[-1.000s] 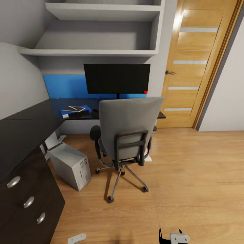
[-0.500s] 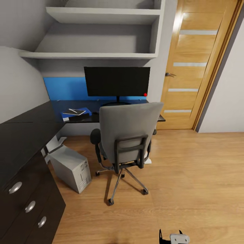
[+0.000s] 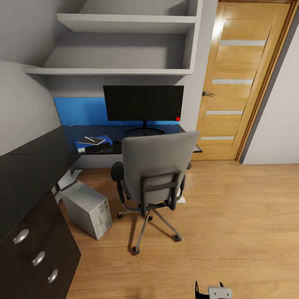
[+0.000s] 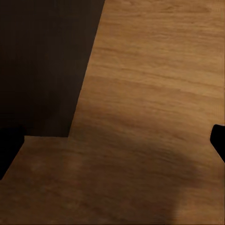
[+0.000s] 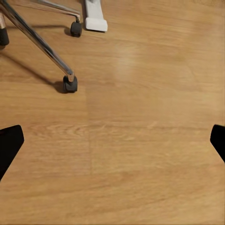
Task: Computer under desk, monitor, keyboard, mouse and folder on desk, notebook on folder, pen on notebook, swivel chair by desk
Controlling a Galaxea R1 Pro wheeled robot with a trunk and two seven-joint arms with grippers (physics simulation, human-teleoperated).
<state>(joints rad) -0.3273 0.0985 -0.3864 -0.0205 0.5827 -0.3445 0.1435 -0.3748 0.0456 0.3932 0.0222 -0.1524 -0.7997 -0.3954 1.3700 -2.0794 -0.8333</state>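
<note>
Swivel chair [image 3: 155,174] mid-frame, facing counter [image 3: 29,166]; monitor [image 3: 143,104] above. Left gripper [image 4: 112,145] and right gripper [image 5: 112,140] both spread wide over floor [image 3: 241,216], holding nothing.

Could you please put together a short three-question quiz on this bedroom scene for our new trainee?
1. True or false: the light grey box-shaped computer tower stands on the wooden floor.
2. What lies directly on the bright blue folder? A) a black mouse B) a thin black notebook C) a keyboard
3. Fill in: the grey padded swivel chair turns its back toward the ____.

Key: 1 true. 2 B, the black notebook, with a thin white pen on it. 3 camera; it faces the glossy black desk and the wide black monitor.
</note>
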